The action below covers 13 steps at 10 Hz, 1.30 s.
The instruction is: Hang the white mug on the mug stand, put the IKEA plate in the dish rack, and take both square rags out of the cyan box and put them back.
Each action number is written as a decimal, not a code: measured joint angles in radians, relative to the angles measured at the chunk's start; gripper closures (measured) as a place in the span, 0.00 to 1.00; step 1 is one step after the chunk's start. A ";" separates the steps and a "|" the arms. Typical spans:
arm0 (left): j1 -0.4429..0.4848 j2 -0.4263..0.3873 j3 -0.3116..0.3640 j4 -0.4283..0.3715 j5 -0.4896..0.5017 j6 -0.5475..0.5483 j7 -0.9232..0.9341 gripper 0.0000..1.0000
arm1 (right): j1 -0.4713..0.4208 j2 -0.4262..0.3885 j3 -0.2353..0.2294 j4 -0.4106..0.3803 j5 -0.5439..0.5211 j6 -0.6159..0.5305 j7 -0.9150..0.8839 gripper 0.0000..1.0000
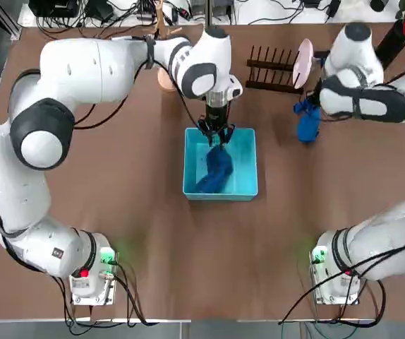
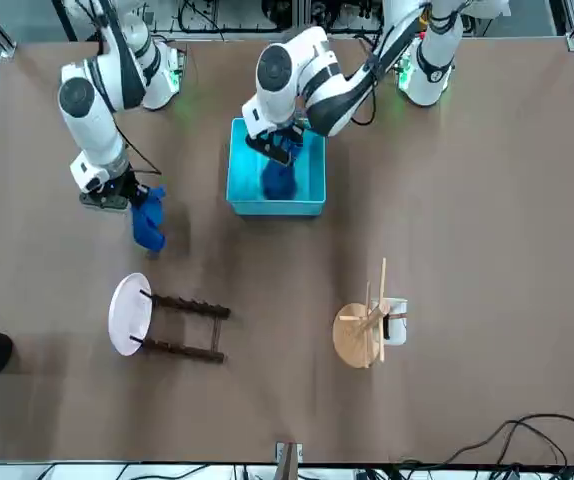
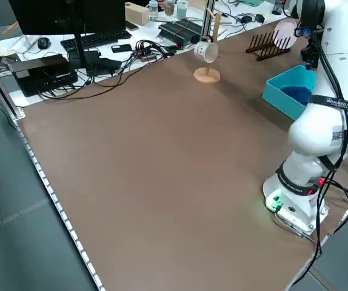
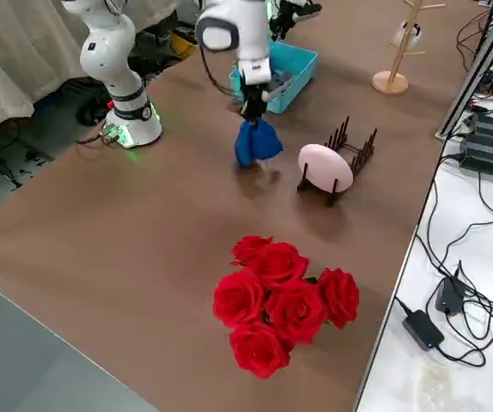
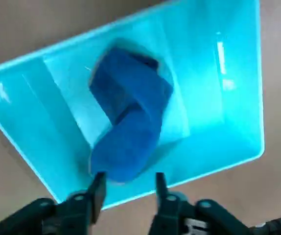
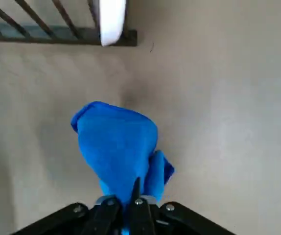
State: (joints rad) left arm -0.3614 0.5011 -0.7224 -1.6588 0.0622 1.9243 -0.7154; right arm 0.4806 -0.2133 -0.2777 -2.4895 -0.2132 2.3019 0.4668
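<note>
Roses [image 4: 285, 300] are seen at the table's right edge, well apart from the work. Nothing is seen between the grippers and the cyan box [image 1: 245, 185]. The left gripper [image 5: 127, 183] is held open just above one blue rag [image 5: 128, 120] lying in the box. The right gripper [image 6: 130, 199] is clamped on the second rag [image 6: 118, 142], hanging beside the dish rack [image 1: 269, 70] holding the IKEA plate [image 1: 303, 62].

- Top cam hangs overhead, looking straight down, arm bases at the bottom edge.
- Front cam sits across the table facing the robot, so sides are flipped.
- Two raised side cams look diagonally down; both catch the cyan box [image 3: 286, 97] and the dish rack [image 4: 349, 150].
- Wrist cams ride really close: the left one stares into the box, the right one at a hanging blue rag [image 6: 118, 147].
</note>
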 joint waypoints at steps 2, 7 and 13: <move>0.023 -0.078 0.051 0.014 0.004 -0.022 0.005 0.14 | 0.055 -0.054 0.000 0.154 0.081 -0.262 0.001 0.96; 0.049 -0.396 0.379 0.027 0.004 -0.065 0.149 0.00 | 0.151 -0.112 0.165 0.315 0.202 -0.440 0.300 0.96; 0.053 -0.545 0.739 0.024 -0.067 -0.191 0.553 0.00 | 0.169 -0.043 0.511 0.261 0.205 -0.289 0.718 0.96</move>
State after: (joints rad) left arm -0.3086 -0.0442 0.0163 -1.6350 -0.0053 1.7336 -0.1626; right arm 0.6495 -0.2564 0.2334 -2.2289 -0.0077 2.0124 1.1848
